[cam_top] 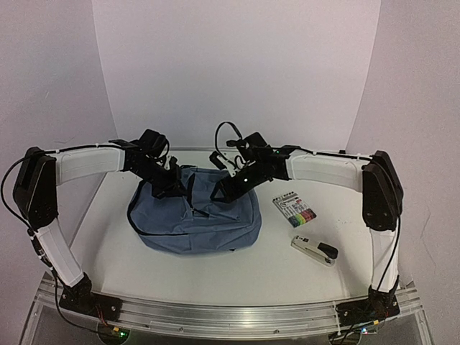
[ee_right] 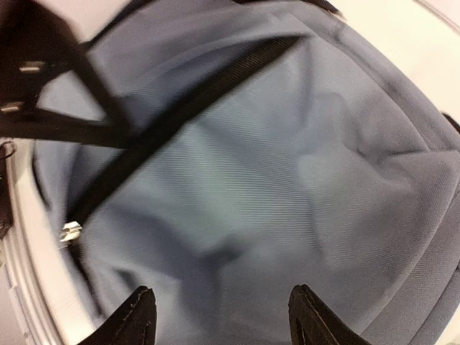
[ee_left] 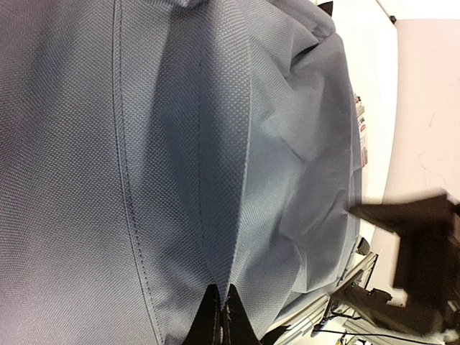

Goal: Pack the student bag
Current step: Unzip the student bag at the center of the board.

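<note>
Black fingertips of the left gripper (ee_left: 219, 316) are pressed together at the bottom of the left wrist view, pinching a raised fold of the slate-blue fabric backpack (ee_left: 144, 158), whose weave fills nearly the whole view. From above, that soft backpack (cam_top: 208, 223) lies slumped in the middle of the white table (cam_top: 215, 277), with both arms reaching in over its far edge, the left gripper (cam_top: 175, 188) on its left side and the right gripper (cam_top: 219, 192) near the centre. In the right wrist view the right gripper (ee_right: 223, 316) has its two dark fingers spread well apart above the blue cloth, holding nothing, and a black zipper band (ee_right: 180, 115) runs diagonally across the fabric ahead of them. To the right of the backpack, apart from it, lie a flat pack of coloured markers (cam_top: 296, 210) and, nearer the arms' bases, a grey and black stapler (cam_top: 315, 249).
</note>
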Motion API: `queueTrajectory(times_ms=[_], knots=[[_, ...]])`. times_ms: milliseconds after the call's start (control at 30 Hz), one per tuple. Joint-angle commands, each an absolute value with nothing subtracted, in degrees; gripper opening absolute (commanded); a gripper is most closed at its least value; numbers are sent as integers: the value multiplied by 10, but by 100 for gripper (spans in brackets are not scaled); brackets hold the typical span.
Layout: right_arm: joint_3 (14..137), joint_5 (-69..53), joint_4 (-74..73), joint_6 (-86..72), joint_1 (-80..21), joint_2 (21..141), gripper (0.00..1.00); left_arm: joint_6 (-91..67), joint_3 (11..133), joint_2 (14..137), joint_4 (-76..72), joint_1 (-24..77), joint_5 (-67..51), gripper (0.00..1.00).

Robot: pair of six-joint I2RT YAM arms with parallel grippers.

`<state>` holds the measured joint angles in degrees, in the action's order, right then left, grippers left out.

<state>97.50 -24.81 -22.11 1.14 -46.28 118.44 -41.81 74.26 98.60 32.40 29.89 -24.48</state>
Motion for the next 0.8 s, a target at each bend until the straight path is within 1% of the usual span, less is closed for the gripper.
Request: queueTrajectory(times_ms=[0, 167, 533, 600, 667, 733, 767], knots=[[953, -305, -206, 86, -507, 1122, 60, -403, 768, 993, 307, 295, -267, 0], [954, -277, -207, 95, -534, 1140, 60, -403, 766, 988, 310, 295, -267, 0], [977, -223, -206, 100, -537, 1200, 59, -398, 762, 979, 310, 295, -273, 0], [977, -226, -206, 98, -537, 1203, 53, -398, 761, 979, 310, 295, -273, 0], [977, -228, -206, 97, -538, 1203, 42, -398, 760, 978, 310, 295, -272, 0], [978, -230, -206, 99, -538, 1201, 27, -398, 760, 976, 311, 295, -270, 0], [981, -231, -206, 101, -538, 1199, 18, -398, 759, 975, 313, 295, -269, 1]])
